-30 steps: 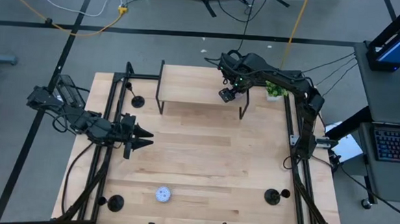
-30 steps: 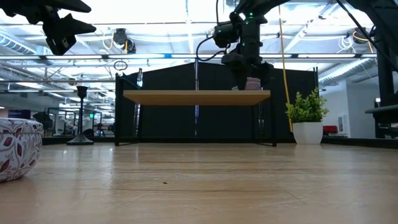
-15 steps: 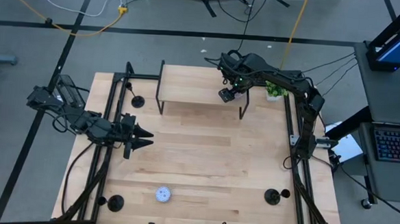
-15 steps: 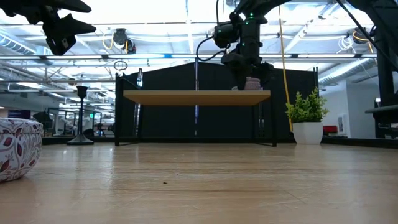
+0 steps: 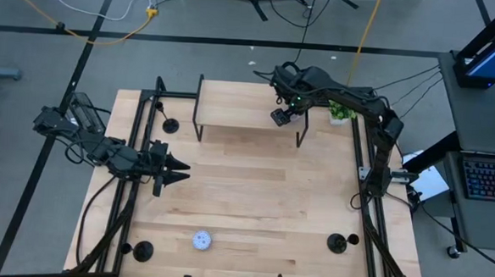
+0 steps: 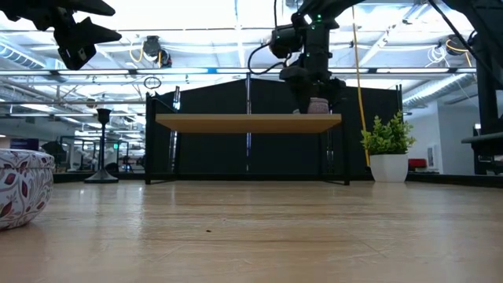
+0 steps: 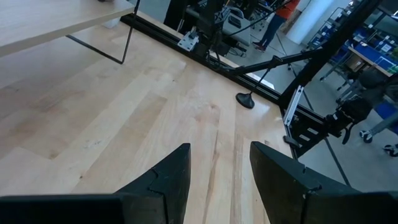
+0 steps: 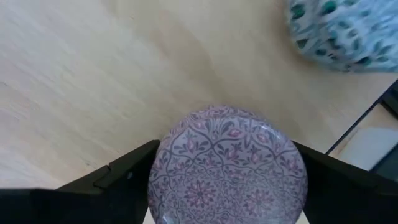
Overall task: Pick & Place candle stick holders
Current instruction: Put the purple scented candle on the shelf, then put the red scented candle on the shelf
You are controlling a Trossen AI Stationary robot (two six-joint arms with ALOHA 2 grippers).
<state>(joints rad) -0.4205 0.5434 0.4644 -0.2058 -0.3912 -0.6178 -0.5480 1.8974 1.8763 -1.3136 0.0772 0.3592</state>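
Note:
Three black candle stick holders stand on their disc bases: one at the far left [image 5: 170,125], also in the low view [image 6: 103,149], one at the near left [image 5: 142,251], and one at the near right [image 5: 337,242], also in the left wrist view [image 7: 245,99]. My left gripper [image 5: 178,170] hovers open and empty above the table's left middle. My right gripper [image 5: 281,117] is over the right end of the small wooden shelf [image 5: 247,113], shut on a lavender patterned puck [image 8: 227,165]. My right gripper pinches the lavender puck's round side wall [image 8: 163,163] between its two fingers, one on each opposite side. The fingers come from above, pointing down. The puck is level, its patterned top up, its bottom at the shelf top [image 6: 318,105]; whether it rests there I cannot tell.
A blue-patterned puck [image 8: 339,28] lies on the shelf next to the lavender one. A white patterned puck [image 5: 201,240] sits near the table's front edge. A potted plant [image 5: 342,112] stands at the far right. Black frame rails run along both table sides.

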